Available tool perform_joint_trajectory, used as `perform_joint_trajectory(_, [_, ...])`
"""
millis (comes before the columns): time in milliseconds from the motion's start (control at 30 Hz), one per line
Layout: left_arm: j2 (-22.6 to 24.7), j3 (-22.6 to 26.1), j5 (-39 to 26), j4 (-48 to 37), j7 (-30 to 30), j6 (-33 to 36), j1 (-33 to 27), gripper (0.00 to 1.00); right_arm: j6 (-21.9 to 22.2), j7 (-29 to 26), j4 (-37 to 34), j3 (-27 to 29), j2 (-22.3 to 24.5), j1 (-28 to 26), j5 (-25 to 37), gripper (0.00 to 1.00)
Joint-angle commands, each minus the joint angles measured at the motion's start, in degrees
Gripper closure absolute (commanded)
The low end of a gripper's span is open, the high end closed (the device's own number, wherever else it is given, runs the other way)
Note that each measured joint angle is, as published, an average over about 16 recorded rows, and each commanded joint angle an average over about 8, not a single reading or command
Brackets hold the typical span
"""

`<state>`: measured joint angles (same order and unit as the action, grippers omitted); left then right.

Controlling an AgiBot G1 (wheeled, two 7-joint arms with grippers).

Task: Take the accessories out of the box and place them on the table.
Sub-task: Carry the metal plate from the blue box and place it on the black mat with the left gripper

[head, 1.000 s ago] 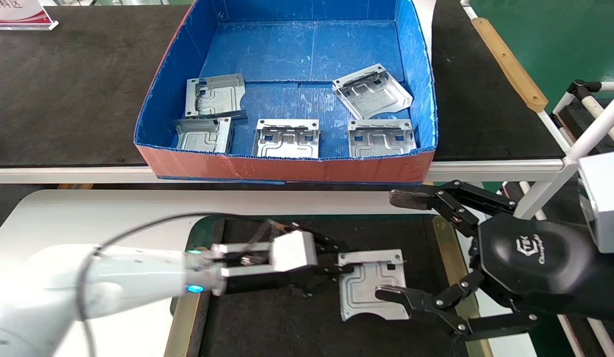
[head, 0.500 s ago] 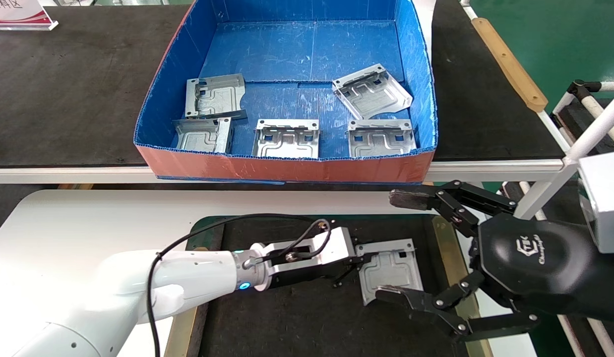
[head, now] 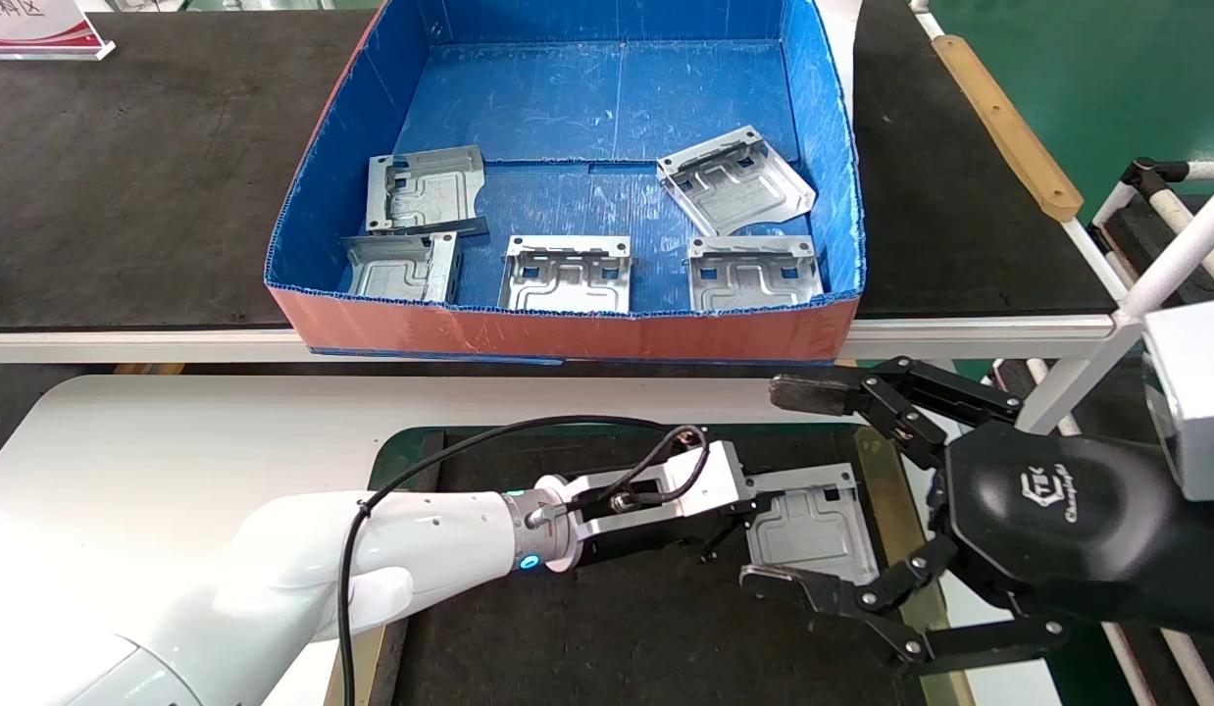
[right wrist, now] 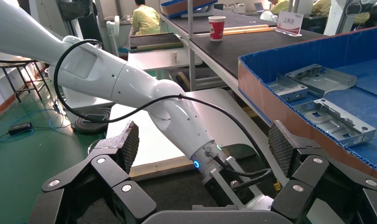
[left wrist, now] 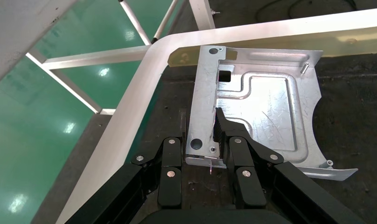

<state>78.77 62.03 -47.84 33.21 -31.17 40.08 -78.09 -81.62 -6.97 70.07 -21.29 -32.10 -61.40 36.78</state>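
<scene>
One metal plate (head: 811, 522) is held tight by the left gripper (head: 739, 510) over the desk (head: 176, 431). Five plates (head: 568, 275) are left in the blue box (head: 568, 333). The right gripper (head: 793, 490) is spread wide beside it.

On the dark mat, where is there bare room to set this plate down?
Left gripper grips a plate at the mat's right end, crowded by the open right gripper and brass strip. The mat left of the plate, below the left arm, is bare.
</scene>
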Motion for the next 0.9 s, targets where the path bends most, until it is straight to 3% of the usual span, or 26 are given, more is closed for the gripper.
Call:
perform_joint_trajectory(33, [0.0, 1.7, 1.3, 0.7, 0.5, -1.1, -0.2, 1.00, 0.0, 0.0, 0.0, 0.0, 0.0, 0.0, 0.0, 0.00])
perform_joint_trajectory(200, [-0.1, 5.1, 3.8, 1.4, 1.1, -3.3, -0.8, 1.00, 0.0, 0.0, 0.0, 0.0, 0.0, 0.0, 0.0, 0.00])
perform_joint_trajectory(233, [-0.1, 5.8, 4.2, 1.5, 1.2, -3.7, -0.9, 0.95, 0.0, 0.0, 0.0, 0.0, 0.0, 0.0, 0.0, 0.00])
perform_joint_trajectory(467, [-0.1, 9.2, 5.8, 2.0, 1.1, -5.7, -1.7, 0.07, 0.0, 0.0, 0.0, 0.0, 0.0, 0.0, 0.0, 0.00])
perform_joint_trajectory(500, [-0.1, 9.4, 5.9, 2.1, 1.1, -5.8, -1.7, 0.00, 0.0, 0.0, 0.0, 0.0, 0.0, 0.0, 0.0, 0.00])
perform_joint_trajectory(900, [-0.1, 9.3, 5.9, 2.1, 1.0, -5.8, -1.8, 0.00, 0.0, 0.0, 0.0, 0.0, 0.0, 0.0, 0.0, 0.00])
